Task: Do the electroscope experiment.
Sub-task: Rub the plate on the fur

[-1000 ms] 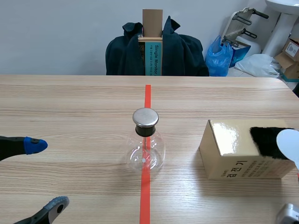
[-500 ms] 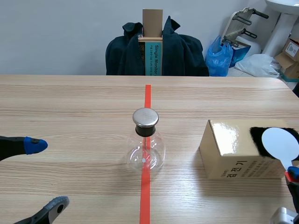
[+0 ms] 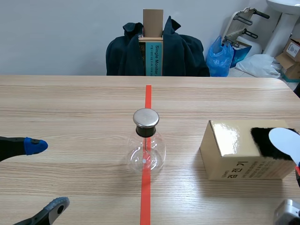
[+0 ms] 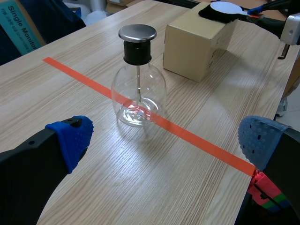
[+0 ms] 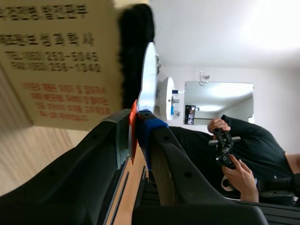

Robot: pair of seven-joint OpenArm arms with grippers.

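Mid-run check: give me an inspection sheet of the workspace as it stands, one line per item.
Surface: wooden table with an orange-red tape line down the middle.
Job's things: glass electroscope flask upright on the tape line, metal cap on; cardboard box beside it, black fur on top; white disc over the fur.
Clutter: nothing seen.
Grippers: left gripper with jaws open, short of the flask; right gripper with jaws shut on the disc's handle.
Cables: nothing seen.
Surroundings: chair with dark jacket, blue bag, and a person's hand behind the right arm.
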